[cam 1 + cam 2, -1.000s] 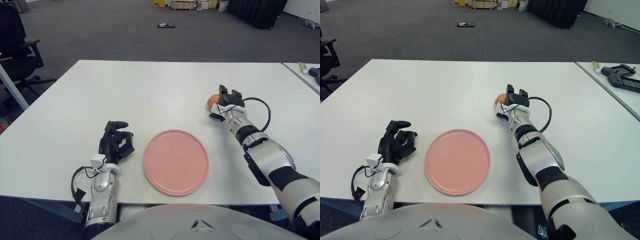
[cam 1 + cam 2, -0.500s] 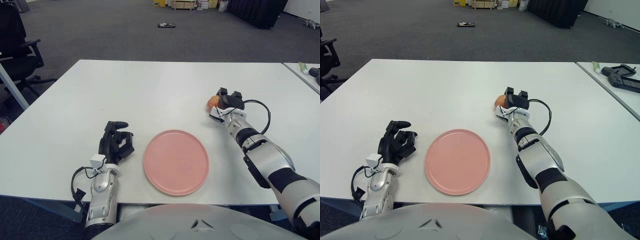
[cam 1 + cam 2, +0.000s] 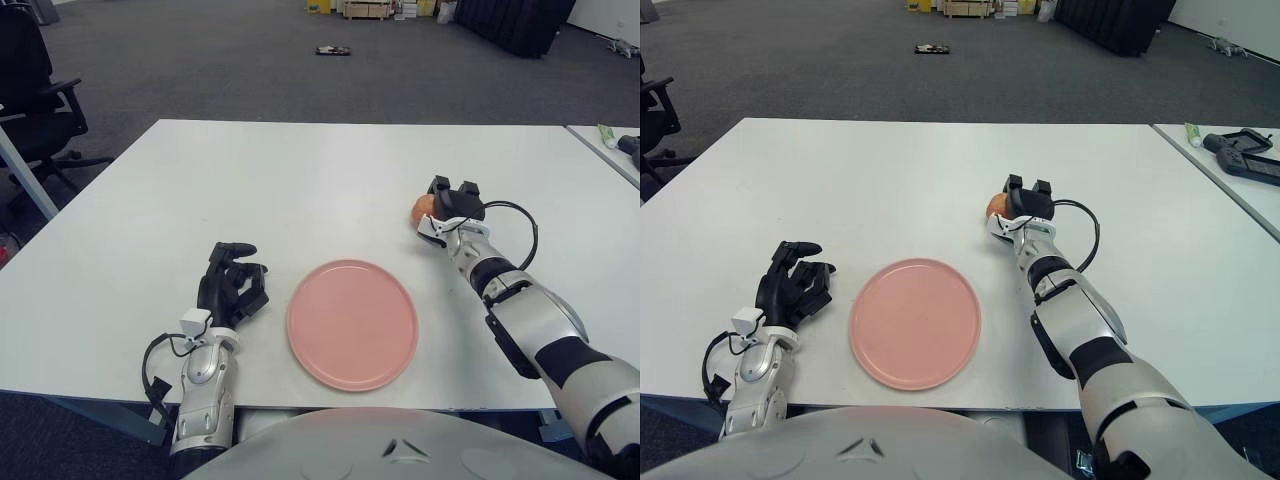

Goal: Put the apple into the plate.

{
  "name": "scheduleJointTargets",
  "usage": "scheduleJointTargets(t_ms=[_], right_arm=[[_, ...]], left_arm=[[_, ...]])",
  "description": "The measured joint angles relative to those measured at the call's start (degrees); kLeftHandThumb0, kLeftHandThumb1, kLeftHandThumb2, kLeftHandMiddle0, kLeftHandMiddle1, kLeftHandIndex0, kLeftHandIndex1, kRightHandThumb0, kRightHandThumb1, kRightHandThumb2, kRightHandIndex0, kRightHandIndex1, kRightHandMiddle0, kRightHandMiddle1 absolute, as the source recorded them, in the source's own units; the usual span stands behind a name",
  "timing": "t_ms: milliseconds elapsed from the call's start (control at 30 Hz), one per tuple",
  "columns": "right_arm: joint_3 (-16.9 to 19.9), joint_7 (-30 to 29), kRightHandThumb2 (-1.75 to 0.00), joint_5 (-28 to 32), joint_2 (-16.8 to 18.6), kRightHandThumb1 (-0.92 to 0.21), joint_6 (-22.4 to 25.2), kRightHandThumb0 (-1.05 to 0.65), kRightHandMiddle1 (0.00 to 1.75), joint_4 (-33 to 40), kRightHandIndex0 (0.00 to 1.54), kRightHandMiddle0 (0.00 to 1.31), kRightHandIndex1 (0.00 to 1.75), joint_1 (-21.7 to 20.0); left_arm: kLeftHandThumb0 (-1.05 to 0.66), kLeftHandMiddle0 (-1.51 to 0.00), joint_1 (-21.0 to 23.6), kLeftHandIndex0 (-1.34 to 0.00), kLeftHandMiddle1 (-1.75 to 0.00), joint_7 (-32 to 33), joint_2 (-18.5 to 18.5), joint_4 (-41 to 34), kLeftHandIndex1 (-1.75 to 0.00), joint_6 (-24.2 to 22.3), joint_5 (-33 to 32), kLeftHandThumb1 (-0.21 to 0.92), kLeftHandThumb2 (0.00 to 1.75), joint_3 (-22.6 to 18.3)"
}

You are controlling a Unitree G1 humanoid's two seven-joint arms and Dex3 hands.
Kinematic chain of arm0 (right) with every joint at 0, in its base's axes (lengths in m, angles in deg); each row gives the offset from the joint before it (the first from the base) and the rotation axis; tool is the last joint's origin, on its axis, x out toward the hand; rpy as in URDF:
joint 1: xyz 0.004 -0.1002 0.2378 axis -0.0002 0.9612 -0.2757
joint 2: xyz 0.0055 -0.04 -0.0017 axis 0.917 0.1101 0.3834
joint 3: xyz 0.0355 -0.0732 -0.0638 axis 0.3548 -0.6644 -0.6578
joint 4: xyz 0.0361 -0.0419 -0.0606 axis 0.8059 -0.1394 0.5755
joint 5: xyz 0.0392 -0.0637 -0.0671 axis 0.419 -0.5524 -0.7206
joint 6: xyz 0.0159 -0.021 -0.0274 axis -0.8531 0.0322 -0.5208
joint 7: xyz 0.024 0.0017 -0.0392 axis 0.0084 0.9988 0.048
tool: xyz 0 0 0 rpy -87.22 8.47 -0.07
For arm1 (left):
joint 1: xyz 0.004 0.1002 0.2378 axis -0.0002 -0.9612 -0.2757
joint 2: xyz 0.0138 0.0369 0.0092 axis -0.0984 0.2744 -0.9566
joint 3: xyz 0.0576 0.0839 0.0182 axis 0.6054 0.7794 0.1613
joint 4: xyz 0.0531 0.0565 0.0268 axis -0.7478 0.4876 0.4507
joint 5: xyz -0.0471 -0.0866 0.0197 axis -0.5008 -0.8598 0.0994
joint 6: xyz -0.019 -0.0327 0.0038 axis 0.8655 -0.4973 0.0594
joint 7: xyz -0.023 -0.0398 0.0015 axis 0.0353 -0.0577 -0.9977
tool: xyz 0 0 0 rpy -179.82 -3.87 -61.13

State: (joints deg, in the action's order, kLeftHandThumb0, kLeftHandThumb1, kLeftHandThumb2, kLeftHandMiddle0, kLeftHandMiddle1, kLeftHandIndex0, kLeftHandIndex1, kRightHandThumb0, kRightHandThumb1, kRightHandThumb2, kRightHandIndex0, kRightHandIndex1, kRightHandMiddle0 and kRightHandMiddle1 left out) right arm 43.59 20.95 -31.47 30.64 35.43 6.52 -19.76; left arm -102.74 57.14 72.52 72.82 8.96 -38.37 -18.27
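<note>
An orange-red apple (image 3: 424,207) sits on the white table (image 3: 300,190), right of centre. My right hand (image 3: 448,207) is pressed against the apple's right side, partly closed on it, with two black fingers (image 3: 441,186) reaching past it and the thumb in front of it. The hand hides much of the apple. A pink plate (image 3: 352,322) lies near the front edge, left of and nearer than the apple, with nothing on it. My left hand (image 3: 232,284) shows left of the plate, its fingers loosely bent and holding nothing.
A second table with a black device (image 3: 1242,150) and a small tube (image 3: 1193,133) stands at the far right. An office chair (image 3: 35,90) stands off the table's left side. Boxes and dark objects lie far back on the grey carpet.
My right hand has slid a little down and left, closing in against the apple. The apple, the plate and the left hand have stayed where they were.
</note>
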Motion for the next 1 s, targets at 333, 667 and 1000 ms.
scheduleJointTargets(t_ms=[333,667,1000], right_arm=[[1.4,-0.3,-1.59,1.6,0.2,-0.07,-1.1,0.0,1.75,0.6,0.83,0.55,1.69,0.5],[3.3,-1.0,-1.6,3.5,0.3,-0.07,-2.1,0.0,1.75,1.0,0.83,0.56,1.7,1.2],[6.6,-2.2,-1.61,7.1,1.0,-0.04,-4.9,0.0,1.75,2.2,0.86,0.58,1.66,2.8]], left_arm=[[0.0,-0.44,0.0,-0.33,-1.62,-0.1,0.0,0.0,-1.75,0.0,-0.1,0.54,1.02,0.0],[-0.01,-0.4,0.1,-0.32,-1.67,-0.1,-0.1,0.2,-1.75,0.2,-0.1,0.55,1.03,0.0],[0.0,-0.47,0.4,-0.34,-1.54,-0.1,0.0,0.5,-1.75,0.2,-0.3,0.55,0.98,-0.2]])
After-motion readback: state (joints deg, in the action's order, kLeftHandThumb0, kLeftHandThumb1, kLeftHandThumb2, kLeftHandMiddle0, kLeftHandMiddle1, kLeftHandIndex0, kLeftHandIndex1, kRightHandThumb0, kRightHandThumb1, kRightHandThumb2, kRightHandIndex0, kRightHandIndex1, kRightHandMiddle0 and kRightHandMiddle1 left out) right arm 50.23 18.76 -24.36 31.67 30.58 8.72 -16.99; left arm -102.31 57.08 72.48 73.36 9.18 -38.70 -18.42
